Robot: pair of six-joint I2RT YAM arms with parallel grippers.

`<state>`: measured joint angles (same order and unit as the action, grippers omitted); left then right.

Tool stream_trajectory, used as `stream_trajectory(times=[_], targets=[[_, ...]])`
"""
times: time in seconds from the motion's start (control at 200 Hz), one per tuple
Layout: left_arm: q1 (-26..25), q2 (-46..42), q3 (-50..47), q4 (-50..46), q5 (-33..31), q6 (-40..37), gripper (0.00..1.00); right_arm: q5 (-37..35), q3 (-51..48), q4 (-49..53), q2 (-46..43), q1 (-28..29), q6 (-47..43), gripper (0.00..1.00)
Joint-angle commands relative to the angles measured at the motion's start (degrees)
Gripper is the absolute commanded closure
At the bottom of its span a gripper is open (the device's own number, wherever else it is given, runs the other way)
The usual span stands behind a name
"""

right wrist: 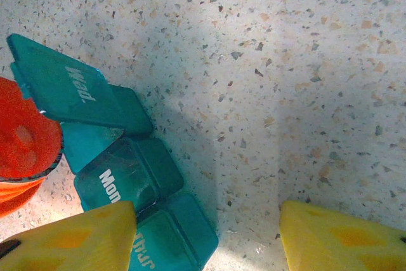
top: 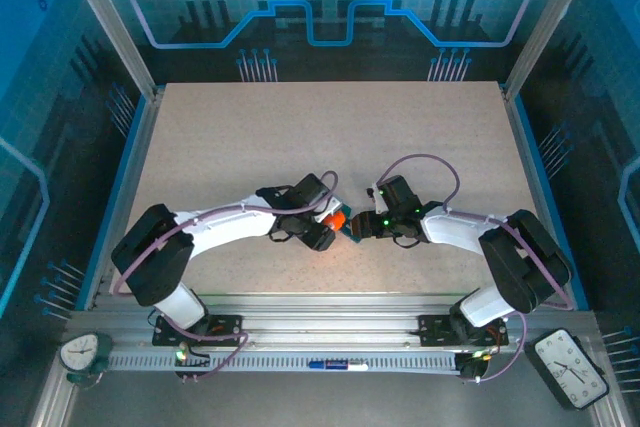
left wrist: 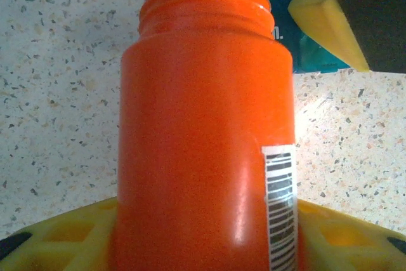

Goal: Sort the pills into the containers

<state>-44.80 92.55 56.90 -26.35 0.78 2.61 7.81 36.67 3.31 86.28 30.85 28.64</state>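
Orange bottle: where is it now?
The orange bottle sits near the table's centre in the top view, held in the left gripper, its mouth next to the pill box.

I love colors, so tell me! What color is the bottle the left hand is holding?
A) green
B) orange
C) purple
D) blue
B: the bottle squeezed between the left hand's yellow fingers is bright orange.
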Motion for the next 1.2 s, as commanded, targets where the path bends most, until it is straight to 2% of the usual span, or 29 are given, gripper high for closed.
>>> stream_trajectory(times=[0.0, 0.745, 1.191], targets=[[-0.47, 1.50, 2.91, -3.98, -0.82, -2.06, 1.00, -0.17, -1.14, 0.27, 1.43, 0.90, 0.01, 0.38], [-0.47, 8.48, 12.75, -14.98, -2.60, -5.84, 1.00, 0.10, -0.98, 0.47, 1.43, 0.91, 0.11, 0.38], [-0.38, 9.57, 16.56, -19.40, -3.59, -7.96, 1.00, 0.18, -0.89, 0.64, 1.35, 0.88, 0.01, 0.38]])
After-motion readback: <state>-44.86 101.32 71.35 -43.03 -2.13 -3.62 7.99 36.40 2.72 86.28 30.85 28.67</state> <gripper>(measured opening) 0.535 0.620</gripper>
